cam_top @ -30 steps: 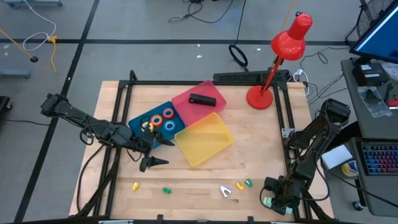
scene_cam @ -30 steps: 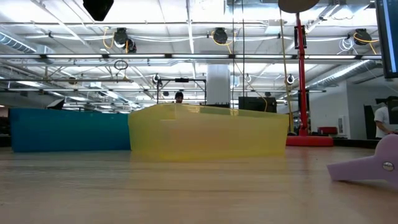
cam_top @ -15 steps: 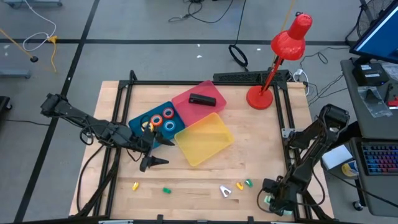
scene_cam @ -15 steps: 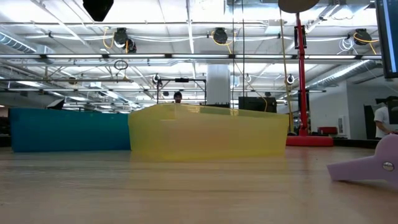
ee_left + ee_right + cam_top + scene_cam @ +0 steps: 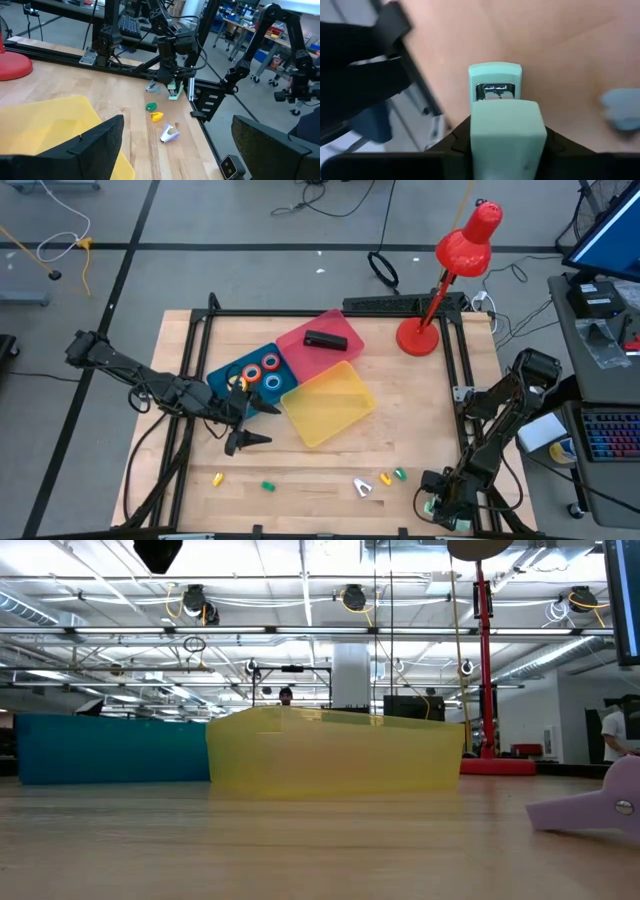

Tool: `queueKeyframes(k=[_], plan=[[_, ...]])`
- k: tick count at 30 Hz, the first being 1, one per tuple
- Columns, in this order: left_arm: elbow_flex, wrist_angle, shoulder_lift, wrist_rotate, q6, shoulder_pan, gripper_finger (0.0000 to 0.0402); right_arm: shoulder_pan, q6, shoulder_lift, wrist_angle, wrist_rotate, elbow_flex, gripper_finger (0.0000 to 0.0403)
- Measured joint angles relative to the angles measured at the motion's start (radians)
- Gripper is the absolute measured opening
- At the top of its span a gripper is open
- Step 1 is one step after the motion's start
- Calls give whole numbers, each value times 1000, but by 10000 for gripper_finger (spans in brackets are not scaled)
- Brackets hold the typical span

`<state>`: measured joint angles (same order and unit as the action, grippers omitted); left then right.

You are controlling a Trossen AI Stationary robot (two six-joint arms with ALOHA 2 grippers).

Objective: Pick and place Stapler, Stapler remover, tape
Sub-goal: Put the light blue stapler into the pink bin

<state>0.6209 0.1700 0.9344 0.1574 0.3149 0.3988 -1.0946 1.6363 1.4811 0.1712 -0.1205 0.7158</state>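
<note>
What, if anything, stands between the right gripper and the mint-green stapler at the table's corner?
Nothing visible. The right gripper is already at the stapler, its fingers on either side of the body, at the table's near right corner.
</note>
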Motion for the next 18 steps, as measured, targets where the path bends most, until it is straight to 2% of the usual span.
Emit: queueKeyframes(k=[7, 13, 18], plan=[[0, 17, 0, 1, -25, 0, 367, 2, 16, -6, -34, -68, 0, 108], [0, 16, 0, 1, -24, 0, 367, 36, -7, -39, -27, -56, 0, 107], [0, 16, 0, 1, -24, 0, 367, 111, -90, -90, -33, 19, 0, 110]])
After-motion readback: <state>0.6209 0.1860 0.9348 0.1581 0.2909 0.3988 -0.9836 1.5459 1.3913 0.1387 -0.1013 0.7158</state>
